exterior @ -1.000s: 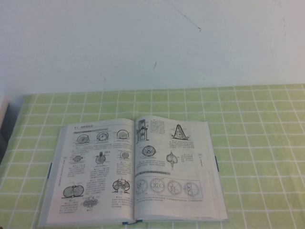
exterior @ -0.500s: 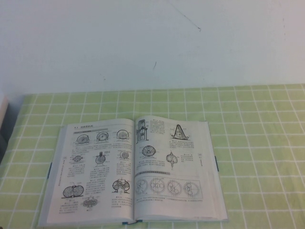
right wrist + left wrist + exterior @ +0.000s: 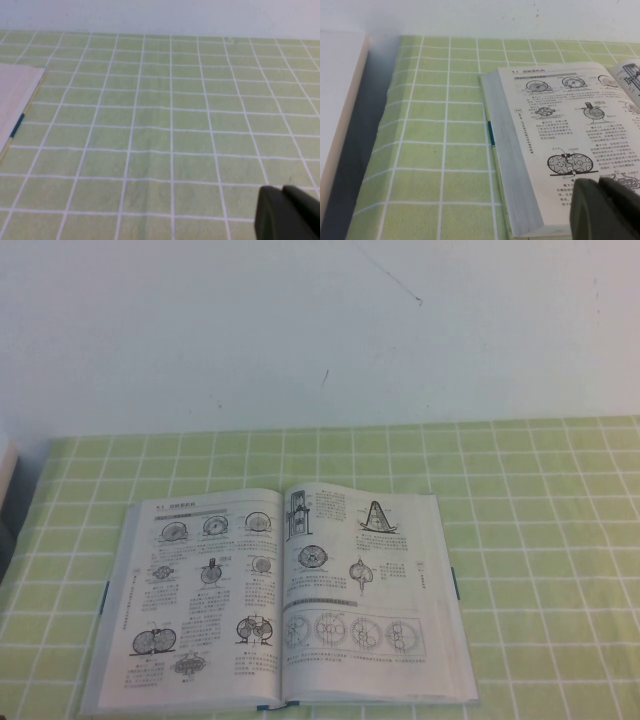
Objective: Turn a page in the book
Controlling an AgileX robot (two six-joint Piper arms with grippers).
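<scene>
Fingers: I cannot tell state; left gripper [image 3: 606,210] near book [image 3: 280,600] lower-left corner, right gripper [image 3: 287,212] over bare bench [image 3: 540,540]. Nothing moved since earlier frames; page [image 3: 365,585] flat, unturned.

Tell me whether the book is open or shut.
Open: the book lies flat on the green checked cloth, both printed pages showing. Left tool is beside its near-left corner; right tool is over bare cloth.

We see soft, even, slightly hazy light, a faint shadow beside the book [image 3: 520,150], and both grippers blurred dark.
</scene>
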